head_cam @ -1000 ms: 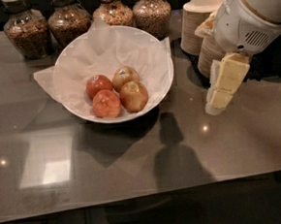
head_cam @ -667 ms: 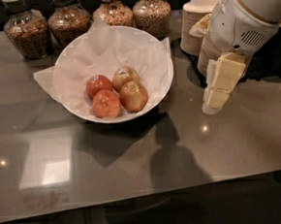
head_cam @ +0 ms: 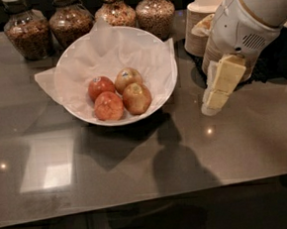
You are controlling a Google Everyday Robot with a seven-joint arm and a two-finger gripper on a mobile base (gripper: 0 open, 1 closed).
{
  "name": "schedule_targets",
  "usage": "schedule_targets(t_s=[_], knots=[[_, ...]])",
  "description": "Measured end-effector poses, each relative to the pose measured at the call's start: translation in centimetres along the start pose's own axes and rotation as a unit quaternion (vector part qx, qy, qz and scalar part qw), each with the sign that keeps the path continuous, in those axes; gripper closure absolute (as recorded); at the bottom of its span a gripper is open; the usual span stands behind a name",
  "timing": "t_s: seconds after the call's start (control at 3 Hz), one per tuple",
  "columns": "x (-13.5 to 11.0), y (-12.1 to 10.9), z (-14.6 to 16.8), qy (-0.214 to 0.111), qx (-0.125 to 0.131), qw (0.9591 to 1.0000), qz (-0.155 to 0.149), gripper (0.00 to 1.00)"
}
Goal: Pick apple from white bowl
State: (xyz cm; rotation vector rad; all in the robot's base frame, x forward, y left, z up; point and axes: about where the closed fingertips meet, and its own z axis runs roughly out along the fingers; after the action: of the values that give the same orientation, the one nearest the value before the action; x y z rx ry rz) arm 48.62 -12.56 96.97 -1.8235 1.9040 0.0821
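The gripper [head_cam: 211, 106] has crept a little to the left over the last second. It now hangs tip-down above the tabletop [head_cam: 139, 186], just to the right of the white bowl [head_cam: 150, 110] and not yet over it. It carries nothing, and side-on like this I cannot tell whether it is open or closed. The shift is small, so this looks like the approach only just starting, with the whole reach into the bowl still to do. The apple [head_cam: 136, 98], golden-yellow with a russet blush, has not moved. It lies on the crumpled paper liner [head_cam: 113, 49] in the right, near part of the bowl. It is touching a redder apple [head_cam: 108, 106] on its left and a paler stickered apple [head_cam: 127, 78] just behind, with a second red apple [head_cam: 100, 86] further left. They are packed close, so closing on the right one will probably nudge its neighbours. The table is glossy grey-brown, with a pale square reflection [head_cam: 44, 171] near left and the arm's shadow in the middle. Along the far edge stand four jars of grain [head_cam: 71, 20], and at far right are stacked tan bowls [head_cam: 203, 27].
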Motion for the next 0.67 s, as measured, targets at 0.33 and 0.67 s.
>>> schedule_targets(t_s=[0.33, 0.67], knots=[[-2.3, -1.7, 1.5, -0.049, 0.015, 0.9986, -0.009, 0.00], [-4.1, -2.8, 3.0, -0.085, 0.011, 0.9963, 0.000, 0.00]])
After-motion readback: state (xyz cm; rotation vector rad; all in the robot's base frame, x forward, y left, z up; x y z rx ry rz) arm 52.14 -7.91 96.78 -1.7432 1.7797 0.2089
